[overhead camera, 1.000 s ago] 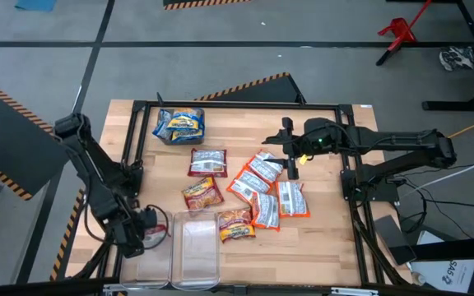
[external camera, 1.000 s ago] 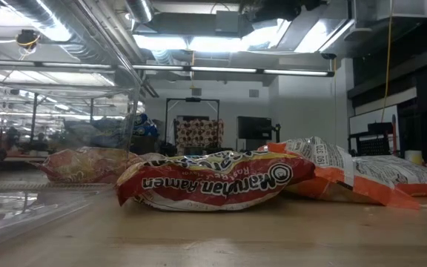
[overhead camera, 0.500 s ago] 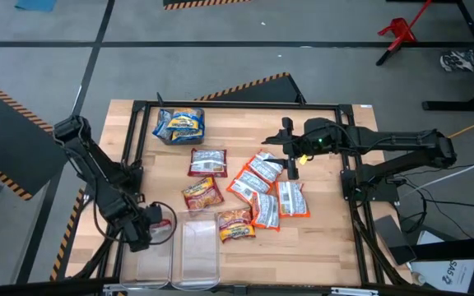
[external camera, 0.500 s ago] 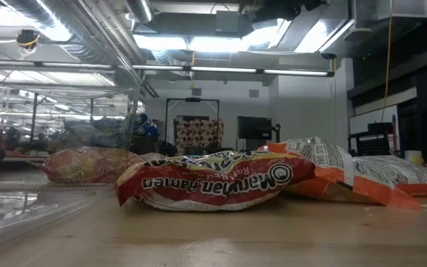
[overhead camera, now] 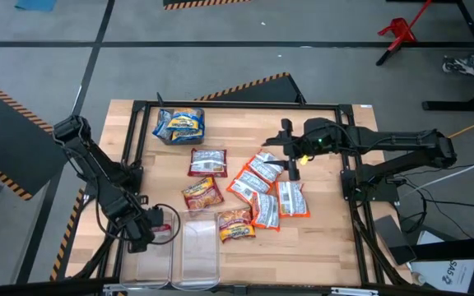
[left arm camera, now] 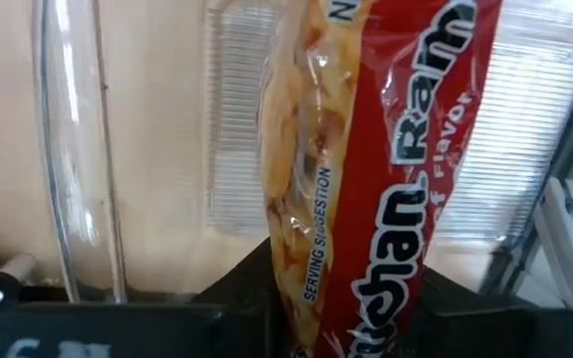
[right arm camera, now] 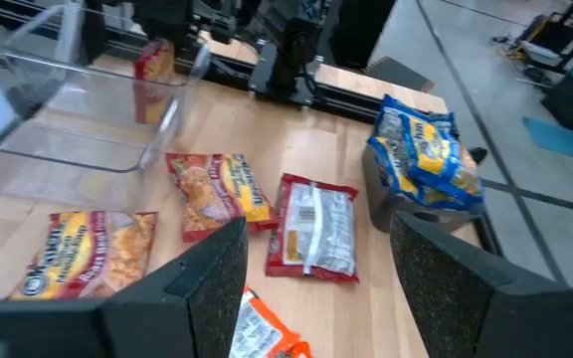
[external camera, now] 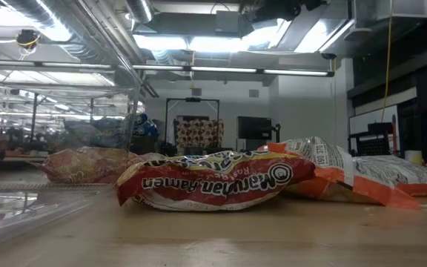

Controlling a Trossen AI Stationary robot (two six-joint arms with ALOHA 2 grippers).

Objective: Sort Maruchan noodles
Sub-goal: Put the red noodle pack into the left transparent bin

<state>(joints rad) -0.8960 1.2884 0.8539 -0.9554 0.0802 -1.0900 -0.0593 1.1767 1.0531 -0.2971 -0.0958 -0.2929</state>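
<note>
Across the wooden desk [overhead camera: 319, 238], framed by a black rail, the Maruchan noodles [overhead camera: 253, 193] lie mostly in a loose spread at the centre. Two clear bins [overhead camera: 196, 247] sit side by side at the near edge, and a third bin [overhead camera: 179, 126] at the far side holds blue-and-yellow packets.

Over the outer near bin, the left claw [overhead camera: 156, 227] is closed on a red packet [left arm camera: 366, 179], which hangs lengthwise from between its fingers above the ribbed clear floor. The right claw [overhead camera: 293, 164] waits above the far right of the spread, its fingers standing apart and holding nothing.

What could go wrong: the red packet is pinched at one end only, and the crinkly film may slip or swing, so a release made too near the bin wall could leave it draped on the rim or dropped onto the desk. The claw itself could also knock the light bin and shove it toward the rail.

Room is tight by the near bins, with the rail close on the left; open desk lies to the near right.
</note>
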